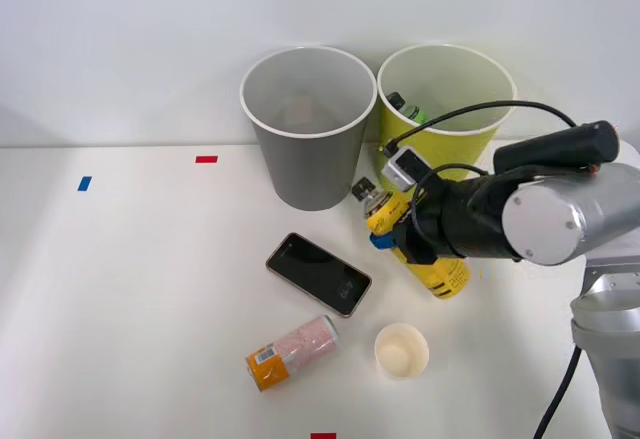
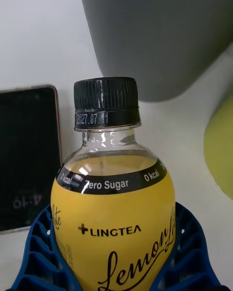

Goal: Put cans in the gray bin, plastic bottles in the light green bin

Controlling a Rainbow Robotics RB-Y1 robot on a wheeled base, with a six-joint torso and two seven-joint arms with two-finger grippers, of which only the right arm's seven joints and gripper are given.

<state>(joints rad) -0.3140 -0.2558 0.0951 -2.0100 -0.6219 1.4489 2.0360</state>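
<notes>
My right gripper (image 1: pixel 393 240) is shut on a yellow-labelled plastic bottle (image 1: pixel 425 264) with a black cap, in front of the two bins. The bottle lies slanted, its cap pointing toward the gray bin (image 1: pixel 300 159). In the right wrist view the blue fingers (image 2: pixel 39 252) hug both sides of the bottle (image 2: pixel 114 199), with the gripper (image 2: pixel 114 223) around its body. A green black-capped bottle (image 1: pixel 408 109) rests inside the light green bin (image 1: pixel 470 144). A pink speckled can (image 1: pixel 292 351) with an orange end lies on its side near the table's front.
A black smartphone (image 1: pixel 318 274) lies flat between the can and the gray bin, just left of the held bottle. A cream paper cup (image 1: pixel 401 350) stands right of the can. Red tape (image 1: pixel 206 159) and blue tape (image 1: pixel 84 183) mark the white table.
</notes>
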